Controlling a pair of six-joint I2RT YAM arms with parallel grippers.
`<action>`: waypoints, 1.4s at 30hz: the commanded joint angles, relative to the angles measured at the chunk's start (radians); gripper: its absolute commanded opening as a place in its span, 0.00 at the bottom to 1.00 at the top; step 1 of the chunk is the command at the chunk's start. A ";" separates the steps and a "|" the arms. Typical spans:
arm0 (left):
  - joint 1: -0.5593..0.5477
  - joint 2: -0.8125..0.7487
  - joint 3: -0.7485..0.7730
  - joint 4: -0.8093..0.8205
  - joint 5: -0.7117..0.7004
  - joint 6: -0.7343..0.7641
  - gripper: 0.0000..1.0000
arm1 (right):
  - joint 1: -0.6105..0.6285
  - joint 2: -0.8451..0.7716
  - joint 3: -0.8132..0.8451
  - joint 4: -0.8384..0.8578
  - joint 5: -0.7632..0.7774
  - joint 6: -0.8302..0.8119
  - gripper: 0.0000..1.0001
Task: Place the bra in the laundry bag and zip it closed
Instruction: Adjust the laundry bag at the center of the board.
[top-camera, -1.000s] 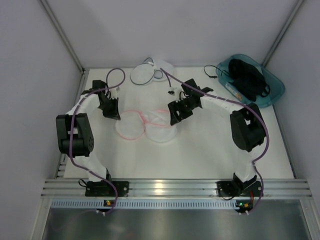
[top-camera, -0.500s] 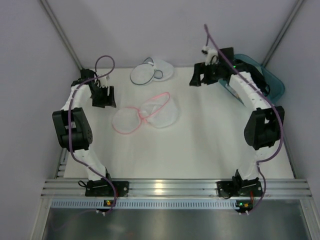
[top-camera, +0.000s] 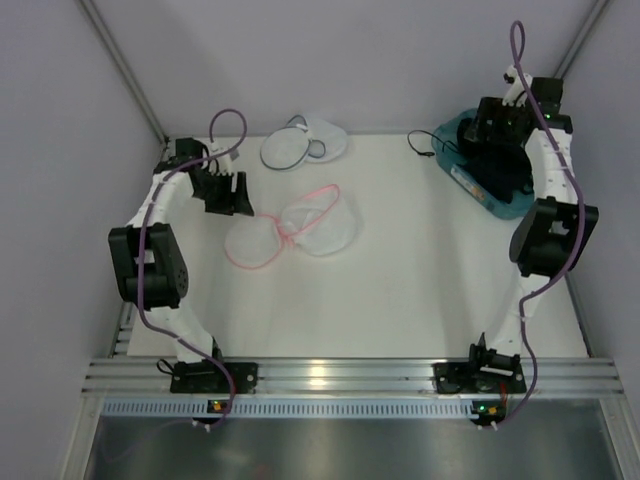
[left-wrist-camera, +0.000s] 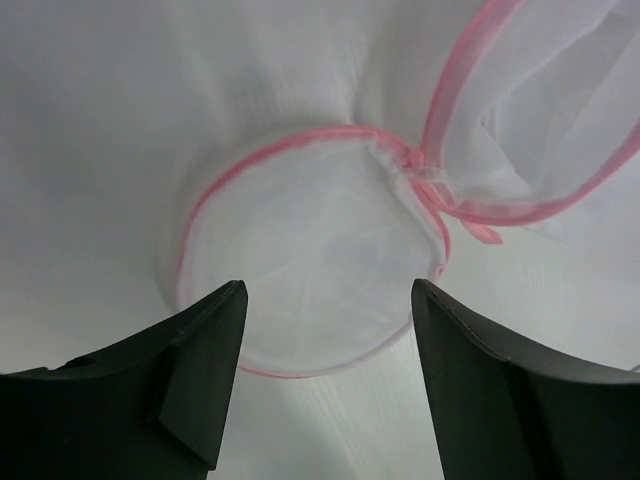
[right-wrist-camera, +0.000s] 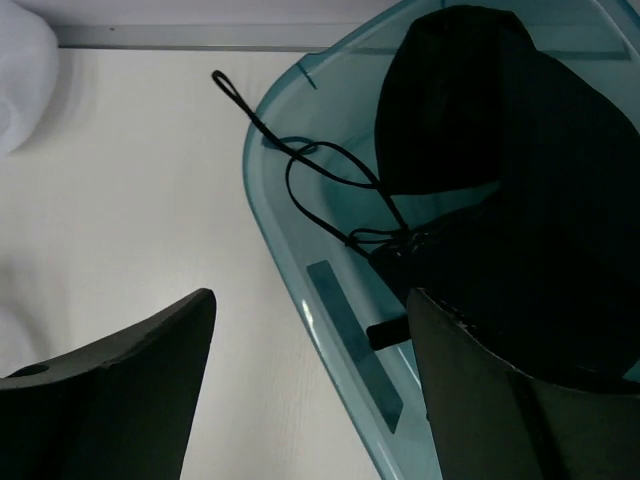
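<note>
Under the right claw (right-wrist-camera: 310, 297) lies the bra (right-wrist-camera: 480, 170) (half-hidden overhead).

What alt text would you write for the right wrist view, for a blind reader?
A black bra lies in a teal plastic bin, one thin strap looping over the rim onto the white table. The right gripper hangs above, open and empty.
</note>
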 joint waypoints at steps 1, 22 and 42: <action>-0.041 0.025 -0.070 -0.015 0.048 -0.012 0.72 | -0.018 0.014 0.020 0.087 0.111 -0.031 0.77; 0.057 0.160 -0.105 -0.033 0.025 0.049 0.73 | -0.051 0.278 0.123 0.402 0.369 -0.199 0.77; 0.057 0.057 -0.109 -0.051 0.060 0.042 0.74 | -0.048 0.221 0.098 0.460 0.289 -0.351 0.00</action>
